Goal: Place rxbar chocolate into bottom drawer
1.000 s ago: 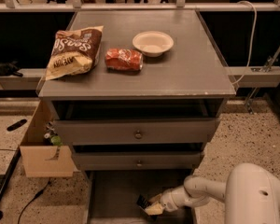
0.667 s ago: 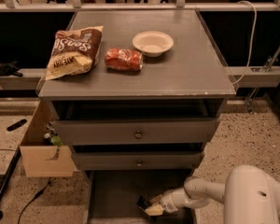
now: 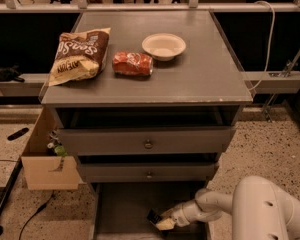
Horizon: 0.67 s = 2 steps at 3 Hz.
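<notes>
The bottom drawer (image 3: 122,211) of the grey cabinet is pulled out at the bottom of the camera view, its flat floor showing. My gripper (image 3: 161,221) reaches in from the right, low over the drawer's right half. A small dark bar end, the rxbar chocolate (image 3: 152,216), sticks out at the gripper's tip. The gripper is shut on it. The bar sits just above or on the drawer floor; I cannot tell which.
On the cabinet top lie a brown-and-cream chip bag (image 3: 80,55), an orange-red can (image 3: 133,63) and a white bowl (image 3: 163,45). Two upper drawers with round knobs (image 3: 148,144) are above. A cardboard box (image 3: 42,154) stands left of the cabinet. My white arm (image 3: 267,209) fills the lower right.
</notes>
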{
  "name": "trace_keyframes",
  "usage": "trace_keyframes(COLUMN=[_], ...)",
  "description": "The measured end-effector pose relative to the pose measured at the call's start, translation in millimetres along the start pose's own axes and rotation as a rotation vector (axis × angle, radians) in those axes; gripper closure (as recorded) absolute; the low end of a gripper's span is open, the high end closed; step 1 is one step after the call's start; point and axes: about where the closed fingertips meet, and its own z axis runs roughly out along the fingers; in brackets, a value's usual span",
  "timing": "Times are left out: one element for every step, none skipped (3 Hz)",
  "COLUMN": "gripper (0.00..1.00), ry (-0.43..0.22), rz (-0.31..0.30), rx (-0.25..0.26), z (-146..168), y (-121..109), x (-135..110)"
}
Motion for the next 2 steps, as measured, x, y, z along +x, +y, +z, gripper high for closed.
trace_keyframes(gripper=[0.76, 0.53], ry=[0.001, 0.001], rz=[0.0, 0.0], rx=[0.0, 0.0], z=[0.5, 0.6], y=[-0.5, -0.5], x=[0.2, 0.2])
